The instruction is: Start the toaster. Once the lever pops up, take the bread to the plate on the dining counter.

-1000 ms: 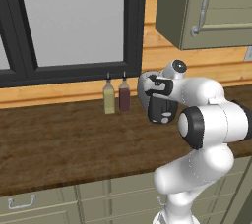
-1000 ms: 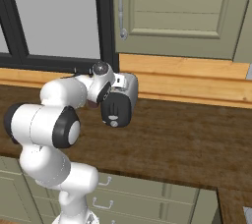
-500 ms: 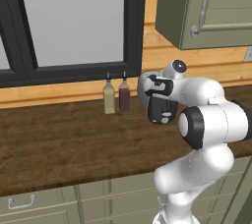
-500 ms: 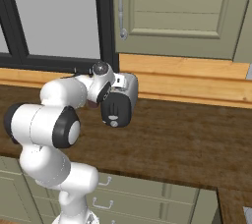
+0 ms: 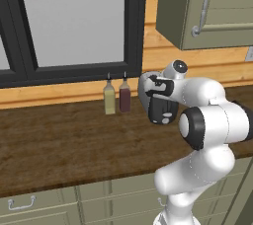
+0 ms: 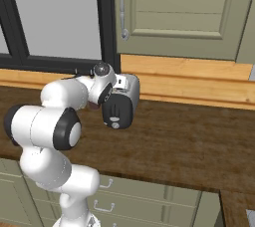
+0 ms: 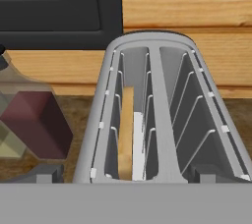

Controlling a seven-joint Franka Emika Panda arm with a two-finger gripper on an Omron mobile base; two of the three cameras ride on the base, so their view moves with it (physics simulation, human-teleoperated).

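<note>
bread (image 7: 126, 134) in toaster's (image 7: 160, 115) left slot | two bottles (image 7: 27, 120) left of toaster, on counter (image 5: 64, 140)

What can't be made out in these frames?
- Toaster lever: hidden behind the arm in both base views, below the bottom edge in the hand view.
- Bread: edge-on in the left slot, so its face is unseen.
- Gripper fingertips: their position cannot be made out.

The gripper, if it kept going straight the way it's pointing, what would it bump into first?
Most likely the toaster: the hand view looks down at a slant into its two slots, with the bread standing in the left one. How near it is, I can't tell.
</note>
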